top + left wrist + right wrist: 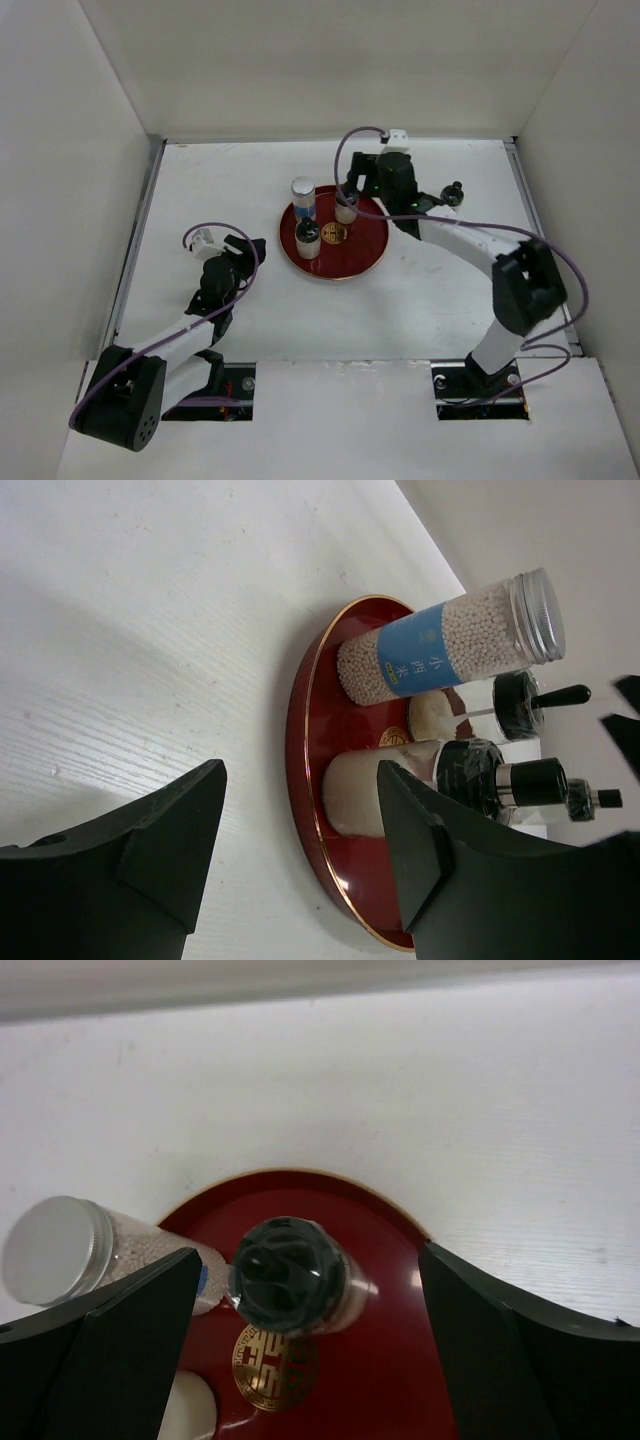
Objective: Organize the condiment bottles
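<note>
Holding the right gripper (310, 1260) above the round red lacquered tray (365, 252), fingers spread wide on either side of a squat pale glass bottle with a black knobbed cap (289, 1276), not clamping it. Sharing that tray with a clear cylindrical bottle of white beads with a silvery screw lid (303, 194) at the far left rim and a second squat black-capped bottle (309, 239) nearer the arms. Leaving a third squat black-capped bottle (455, 192) upright on the white table (220, 180), right of the tray. Holding the left gripper (300, 780) low, left of the tray, fingers parted and gripping nothing.
</note>
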